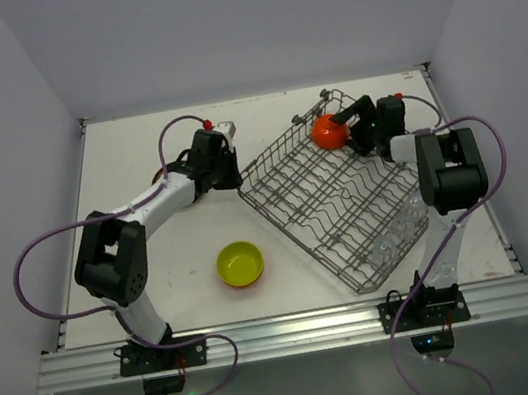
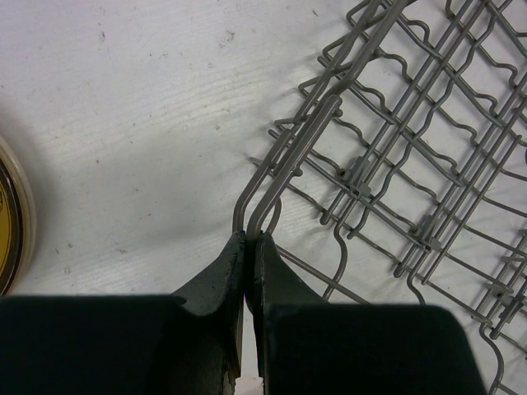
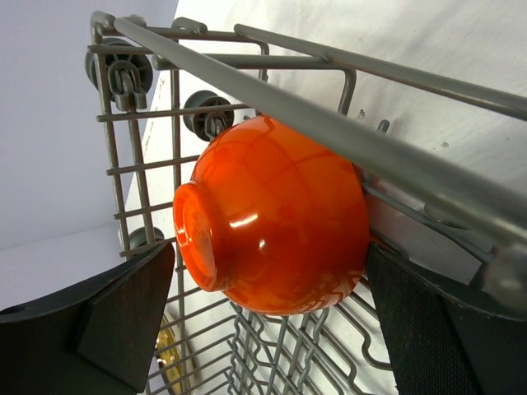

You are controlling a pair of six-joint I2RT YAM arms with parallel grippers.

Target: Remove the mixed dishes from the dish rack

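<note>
Steadying dish rack (image 1: 337, 208) at its 9 o'clock corner: left gripper (image 2: 247, 239), pinched together on rim wire. Right gripper (image 1: 348, 133), jaws apart, straddles orange bowl (image 3: 272, 230) at rack's 12 o'clock corner; best closed squarely, then eased out from under the rail.

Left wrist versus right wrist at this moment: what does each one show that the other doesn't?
Only the left wrist view shows the left gripper, shut on the dish rack at its corner wire. Only the right wrist view shows an orange bowl lying inside the rack, with the open right gripper straddling it. Both views show the grey wire rack over the white table.
</note>
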